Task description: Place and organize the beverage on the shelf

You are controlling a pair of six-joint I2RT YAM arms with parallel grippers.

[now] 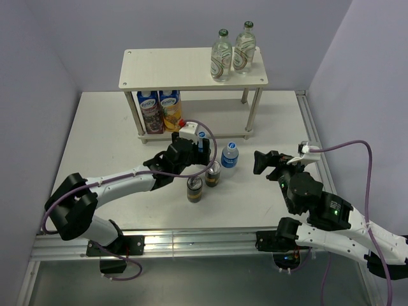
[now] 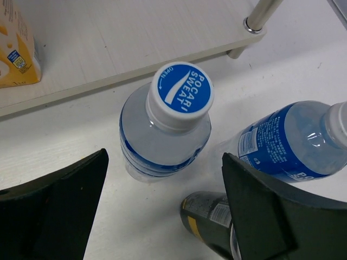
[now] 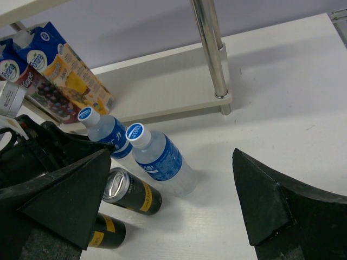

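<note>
Two glass bottles with green caps stand on the right of the shelf's top board. One blue-capped water bottle stands on the table just in front of the lower board. My left gripper is open, and this bottle stands just ahead of its spread fingertips, apart from both. A second water bottle stands to the right. Two dark cans stand nearer the arms. My right gripper is open and empty, right of the second bottle.
Two juice cartons stand on the left of the lower board. A silver shelf leg rises at the shelf's front right corner. A metal rail runs along the table's right edge. Purple cables loop over both arms.
</note>
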